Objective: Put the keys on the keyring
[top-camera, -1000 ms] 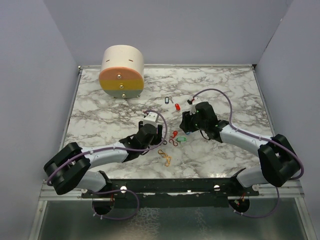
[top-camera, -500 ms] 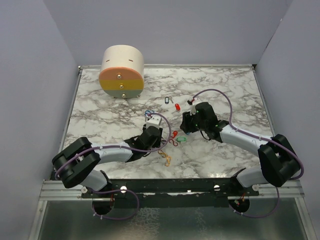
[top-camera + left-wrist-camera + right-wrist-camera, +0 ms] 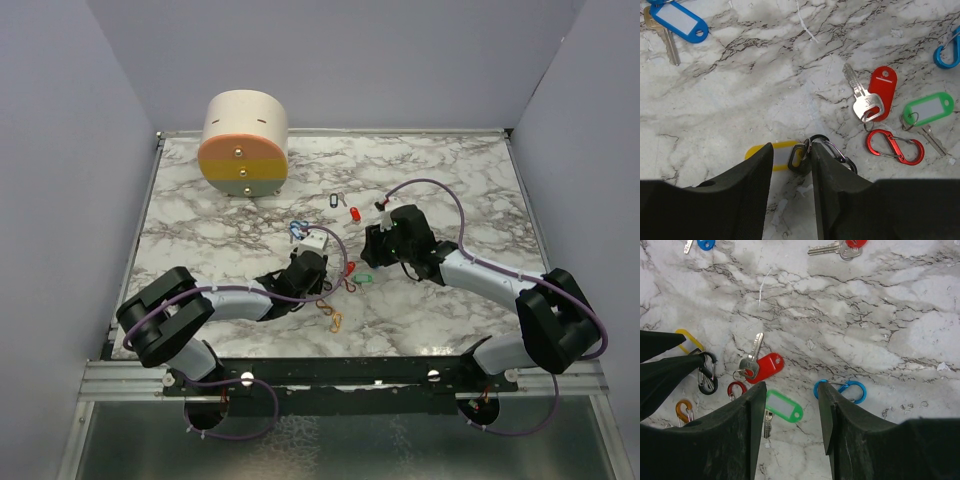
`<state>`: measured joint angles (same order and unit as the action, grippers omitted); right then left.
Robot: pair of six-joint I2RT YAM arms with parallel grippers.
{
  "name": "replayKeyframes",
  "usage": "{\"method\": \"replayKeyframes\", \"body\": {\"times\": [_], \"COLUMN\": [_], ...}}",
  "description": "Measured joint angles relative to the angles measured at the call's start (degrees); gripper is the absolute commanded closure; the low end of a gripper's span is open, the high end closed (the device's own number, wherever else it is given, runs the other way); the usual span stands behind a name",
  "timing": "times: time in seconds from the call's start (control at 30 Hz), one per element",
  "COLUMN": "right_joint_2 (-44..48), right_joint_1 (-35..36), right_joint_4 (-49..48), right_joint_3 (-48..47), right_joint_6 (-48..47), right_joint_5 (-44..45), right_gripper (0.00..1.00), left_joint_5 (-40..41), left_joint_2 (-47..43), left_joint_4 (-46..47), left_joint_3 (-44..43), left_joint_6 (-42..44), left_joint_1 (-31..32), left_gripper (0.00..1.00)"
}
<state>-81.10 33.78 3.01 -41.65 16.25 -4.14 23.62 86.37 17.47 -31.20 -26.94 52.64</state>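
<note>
Straddling the yellow key tag [image 3: 756, 150] and its ring, touching the black S-clip [image 3: 837, 152], with the left gripper [image 3: 791, 147], likely lining up a pinch; hiding part of the tag under one finger, making any grip impossible to tell. Hovering the right gripper [image 3: 791, 386] open-jawed and empty over the green tag [image 3: 784, 406] on the marble table [image 3: 880, 330], seemingly standing by.

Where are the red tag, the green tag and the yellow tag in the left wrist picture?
red tag [image 3: 883, 92], left wrist view, middle of its plastic body.
green tag [image 3: 929, 108], left wrist view, its white label window.
yellow tag [image 3: 785, 156], left wrist view, its label window.
</note>
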Motion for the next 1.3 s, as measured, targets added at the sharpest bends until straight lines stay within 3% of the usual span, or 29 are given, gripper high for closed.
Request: {"method": "replayKeyframes", "body": {"times": [0.37,0.57,0.97,1.3], "right_joint_2": [0.15,0.24,1.66,1.31], "right_joint_1": [0.0,0.02,0.72,9.05], "right_joint_4": [0.07,0.09,0.22,-0.31], "right_joint_3": [0.28,0.5,0.52,0.52], "right_joint_6": [0.0,0.0,-0.11,-1.11], "right_joint_5": [0.0,0.0,-0.35,-1.25], "right_gripper": [0.54,0.55,0.55,0.55], "left_joint_5": [-0.22,-0.31,-0.26,2.99], "left_joint_2": [0.17,0.17,-0.98,-5.35], "left_joint_4": [0.68,1.01,0.9,-0.52], "left_joint_3": [-0.31,-0.31,-0.31,-4.46], "left_joint_6": [0.72,0.79,1.55,3.76], "left_joint_1": [0.0,0.0,0.0,-0.81], "left_gripper": [0.83,1.0,1.0,1.0]}}
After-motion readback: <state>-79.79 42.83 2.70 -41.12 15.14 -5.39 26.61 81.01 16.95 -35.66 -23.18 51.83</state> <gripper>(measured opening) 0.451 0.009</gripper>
